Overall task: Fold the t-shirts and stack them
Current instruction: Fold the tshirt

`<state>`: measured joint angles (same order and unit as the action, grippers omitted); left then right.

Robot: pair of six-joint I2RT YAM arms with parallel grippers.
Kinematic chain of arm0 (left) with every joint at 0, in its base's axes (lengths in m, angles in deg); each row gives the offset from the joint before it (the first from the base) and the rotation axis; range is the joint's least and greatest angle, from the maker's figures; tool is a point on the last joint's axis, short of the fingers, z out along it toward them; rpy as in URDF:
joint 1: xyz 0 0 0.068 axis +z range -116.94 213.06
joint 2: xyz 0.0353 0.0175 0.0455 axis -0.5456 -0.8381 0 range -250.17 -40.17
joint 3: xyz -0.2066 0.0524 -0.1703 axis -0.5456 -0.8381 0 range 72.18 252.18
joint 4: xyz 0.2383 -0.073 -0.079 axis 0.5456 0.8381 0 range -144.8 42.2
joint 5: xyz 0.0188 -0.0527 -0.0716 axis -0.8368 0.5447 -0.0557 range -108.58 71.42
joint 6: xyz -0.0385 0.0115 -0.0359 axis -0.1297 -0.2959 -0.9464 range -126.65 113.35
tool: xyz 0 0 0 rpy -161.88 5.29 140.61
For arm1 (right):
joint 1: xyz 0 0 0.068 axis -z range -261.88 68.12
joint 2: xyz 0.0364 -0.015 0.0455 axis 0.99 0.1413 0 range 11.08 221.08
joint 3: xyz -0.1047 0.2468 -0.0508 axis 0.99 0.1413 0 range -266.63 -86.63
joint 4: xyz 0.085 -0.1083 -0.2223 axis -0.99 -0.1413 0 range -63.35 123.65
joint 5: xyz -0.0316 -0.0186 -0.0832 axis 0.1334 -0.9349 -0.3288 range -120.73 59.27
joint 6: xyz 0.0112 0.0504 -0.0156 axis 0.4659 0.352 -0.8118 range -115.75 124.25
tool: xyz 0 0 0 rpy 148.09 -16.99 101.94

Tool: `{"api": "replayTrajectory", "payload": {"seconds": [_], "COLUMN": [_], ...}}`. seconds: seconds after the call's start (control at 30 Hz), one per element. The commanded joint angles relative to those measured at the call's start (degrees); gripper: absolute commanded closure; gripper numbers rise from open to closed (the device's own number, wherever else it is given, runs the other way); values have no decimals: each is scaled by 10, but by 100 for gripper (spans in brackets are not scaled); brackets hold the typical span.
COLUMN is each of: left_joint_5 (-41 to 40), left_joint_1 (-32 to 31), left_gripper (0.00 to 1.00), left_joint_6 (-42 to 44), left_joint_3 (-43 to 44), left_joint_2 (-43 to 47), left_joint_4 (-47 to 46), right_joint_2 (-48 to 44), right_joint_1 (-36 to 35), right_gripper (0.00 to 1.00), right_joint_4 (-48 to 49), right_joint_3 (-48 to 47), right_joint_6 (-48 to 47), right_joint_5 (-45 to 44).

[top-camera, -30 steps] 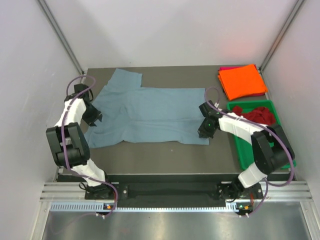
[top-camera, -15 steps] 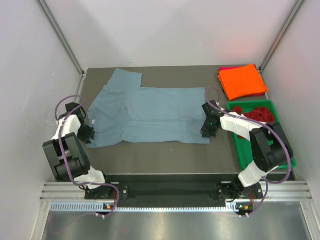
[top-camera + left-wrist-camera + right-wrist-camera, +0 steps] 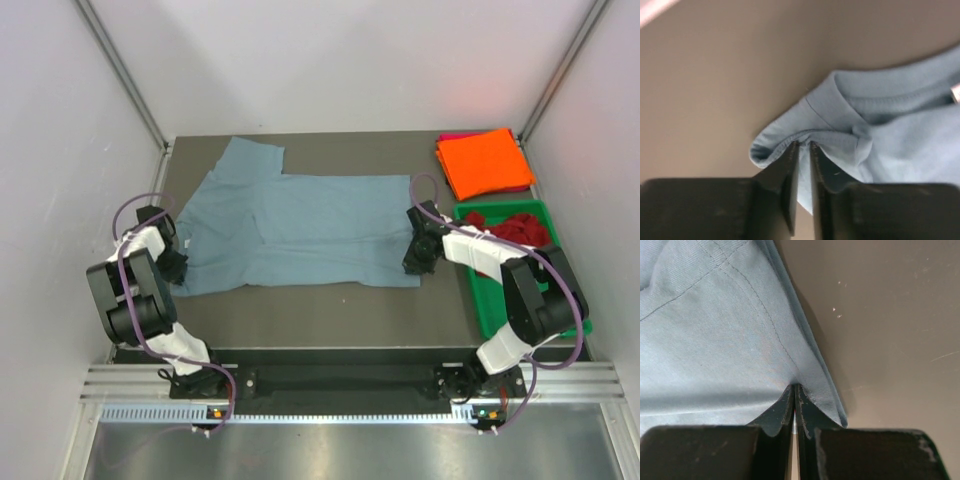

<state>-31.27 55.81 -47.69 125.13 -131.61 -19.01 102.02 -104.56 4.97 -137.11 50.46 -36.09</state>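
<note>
No text, label, brand, number or sign can be read in any view. The only candidate is a small pale tag (image 3: 955, 93) at the collar of the blue-grey t-shirt (image 3: 900, 135), at the right edge of the left wrist view. It is cropped and too small to show any print.

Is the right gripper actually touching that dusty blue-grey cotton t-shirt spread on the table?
Touching. In the right wrist view the right gripper is shut on the hemmed edge of the dusty blue-grey cotton t-shirt, cloth puckering there.
</note>
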Motion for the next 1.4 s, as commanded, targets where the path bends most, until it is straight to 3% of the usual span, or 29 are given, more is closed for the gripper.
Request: {"api": "replayTrajectory", "payload": {"seconds": [0.0, 0.13, 0.37, 0.6, 0.87, 1.0, 1.07, 1.13, 1.3, 1.37], "left_joint_5": [-84, -119, -103, -130, -126, -76, 62, 110, 104, 124], "left_joint_1": [2, 2, 2, 1, -9, -28, -32, -62, -199, -214], "left_gripper": [85, 85, 80, 66, 62, 62, 63, 63, 62, 62], "left_joint_6": [7, 11, 8, 15, 56, 68, 103, 123, 148, 141], "left_joint_3": [41, 72, 96, 148, 208, 207, 193, 192, 225, 217], "left_joint_2": [-26, -59, -73, -59, -23, -6, 9, 18, 23, 31], "left_joint_4": [-2, 22, 27, 83, 97, 81, 48, 38, 74, 62], "right_joint_2": [0, -8, -21, -29, -67, -88, -96, -100, -124, -131], "right_joint_1": [13, 18, 18, 18, 18, 15, 11, 11, 10, 7], "right_gripper": [100, 100, 100, 100, 97, 96, 96, 94, 81, 77], "right_joint_4": [5, 6, -1, -28, -78, -91, -97, -92, -90, -74], "right_joint_3": [16, 24, 27, 23, 8, -1, -7, -3, 26, 35], "right_joint_6": [-26, -32, -35, -49, -70, -80, -75, -70, 33, 64], "right_joint_5": [-36, -32, -33, -38, -54, -33, -27, 3, 30, 36]}}
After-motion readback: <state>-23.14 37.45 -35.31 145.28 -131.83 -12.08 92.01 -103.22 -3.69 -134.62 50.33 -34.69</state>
